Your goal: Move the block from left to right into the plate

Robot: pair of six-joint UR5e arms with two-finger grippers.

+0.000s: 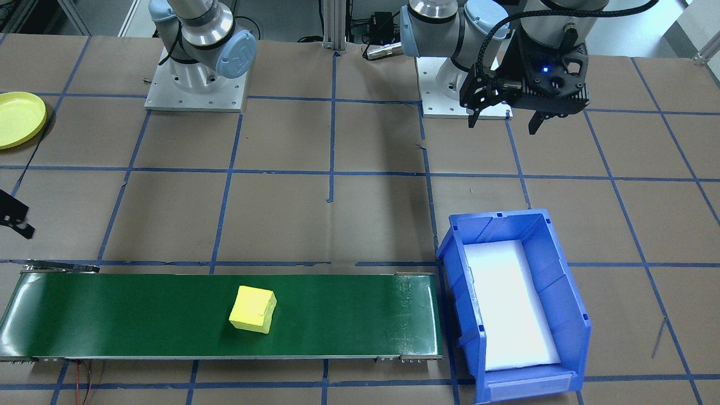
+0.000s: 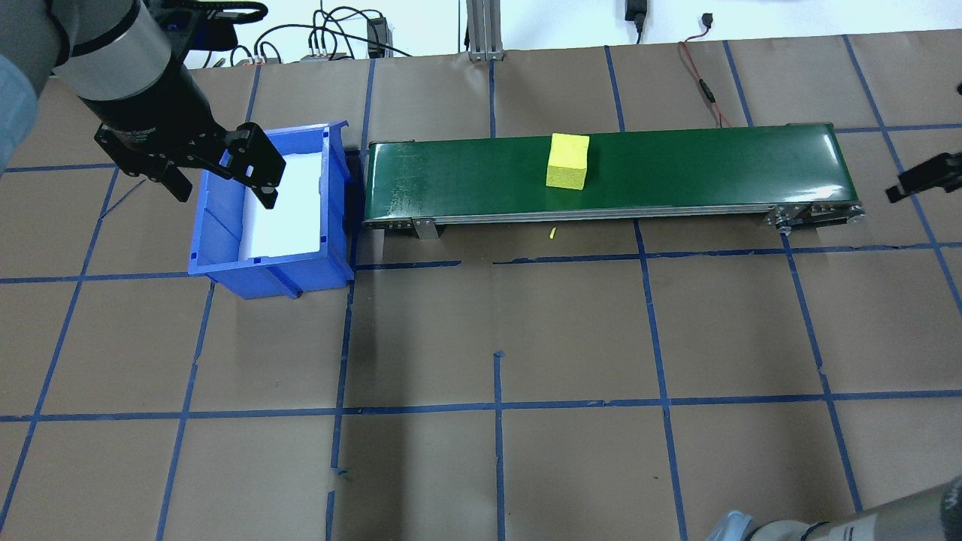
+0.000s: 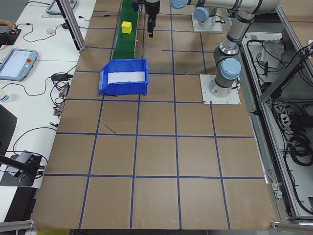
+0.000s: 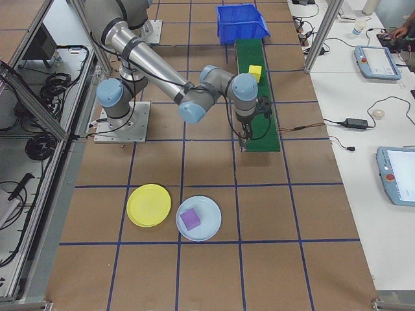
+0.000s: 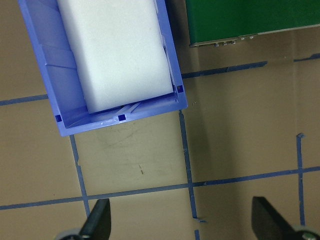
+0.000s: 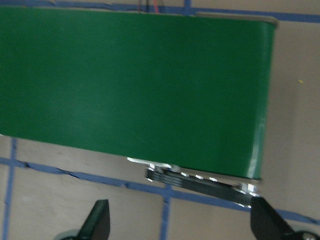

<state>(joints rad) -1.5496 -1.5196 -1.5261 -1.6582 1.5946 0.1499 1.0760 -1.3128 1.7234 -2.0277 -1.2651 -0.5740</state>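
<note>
A yellow block lies on the green conveyor belt, near its middle. The yellow plate rests on the table on the robot's right side, well away from the belt. My right gripper hangs open and empty over the belt's right end; the block is out of its wrist view. My left gripper is open and empty above the table beside the blue bin, on the robot's side.
The blue bin with a white foam liner stands at the belt's left end. A light-blue plate carrying a purple cube sits next to the yellow plate. Both arm bases stand at the table's robot side.
</note>
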